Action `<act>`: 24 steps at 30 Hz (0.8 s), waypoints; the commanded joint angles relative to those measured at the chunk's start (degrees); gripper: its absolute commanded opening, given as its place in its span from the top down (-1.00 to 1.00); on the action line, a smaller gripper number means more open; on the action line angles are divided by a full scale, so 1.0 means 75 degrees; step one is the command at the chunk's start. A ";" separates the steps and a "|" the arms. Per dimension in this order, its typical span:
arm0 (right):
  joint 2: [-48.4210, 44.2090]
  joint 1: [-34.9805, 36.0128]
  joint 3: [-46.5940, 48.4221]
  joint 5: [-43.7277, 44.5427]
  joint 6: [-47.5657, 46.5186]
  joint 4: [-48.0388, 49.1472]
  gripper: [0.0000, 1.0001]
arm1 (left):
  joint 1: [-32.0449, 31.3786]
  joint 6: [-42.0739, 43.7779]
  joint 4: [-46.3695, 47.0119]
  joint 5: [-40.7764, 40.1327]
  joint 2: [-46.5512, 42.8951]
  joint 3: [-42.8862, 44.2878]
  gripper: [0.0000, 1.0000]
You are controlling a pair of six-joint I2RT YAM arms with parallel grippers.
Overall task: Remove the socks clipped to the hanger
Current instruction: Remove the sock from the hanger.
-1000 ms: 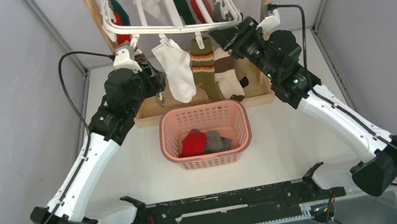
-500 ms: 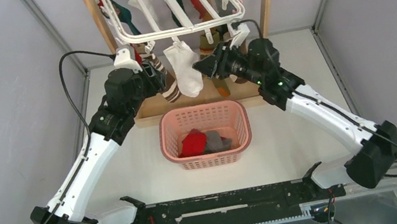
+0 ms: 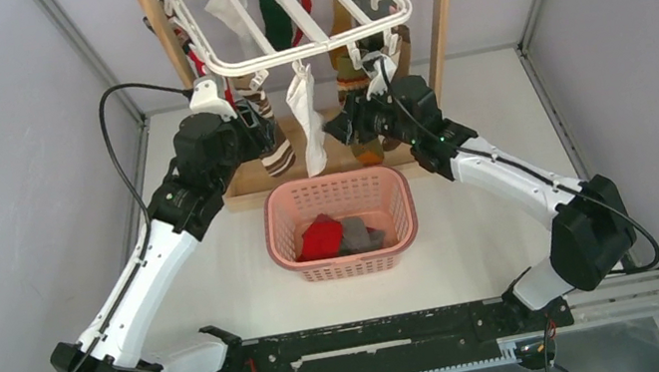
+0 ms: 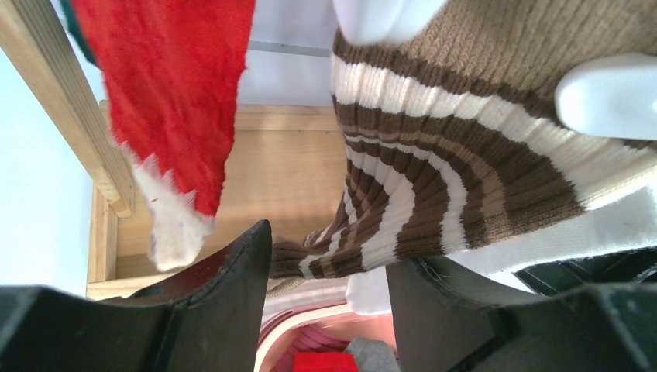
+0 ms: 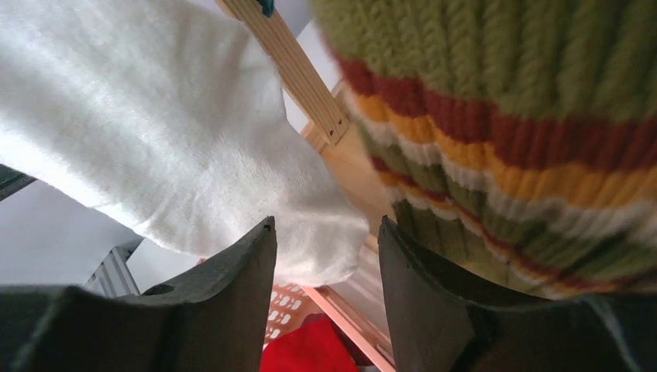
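Top external view: we see the pink basket [image 3: 281,219] holding a red sock [image 3: 321,238] and a grey sock [image 3: 359,236], as before. Behind the basket, the hanger [image 3: 312,45] has swung, its socks [image 3: 274,11] still clipped on. The right claw [image 5: 325,225] has moved in beside the white sock [image 5: 155,139], released. The left claw [image 4: 329,248], also released, straddles the striped sock [image 4: 465,155].
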 commanded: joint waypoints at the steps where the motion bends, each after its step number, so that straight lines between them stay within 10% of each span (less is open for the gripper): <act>1: -0.0087 -0.0366 -0.0048 -0.0635 -0.0288 0.1048 -0.19 | -0.0043 0.0175 0.0212 0.0166 0.0050 0.0406 -0.19; 12: 0.0621 -0.0625 -0.0132 -0.3326 0.0102 0.2862 -0.75 | -0.0040 0.0205 0.0213 0.0304 0.0174 0.0494 -0.19; 24: 0.1333 -0.0370 0.0316 -0.3530 0.0367 0.3229 -0.46 | -0.0034 0.0174 0.0289 0.0539 0.0270 0.0495 -0.19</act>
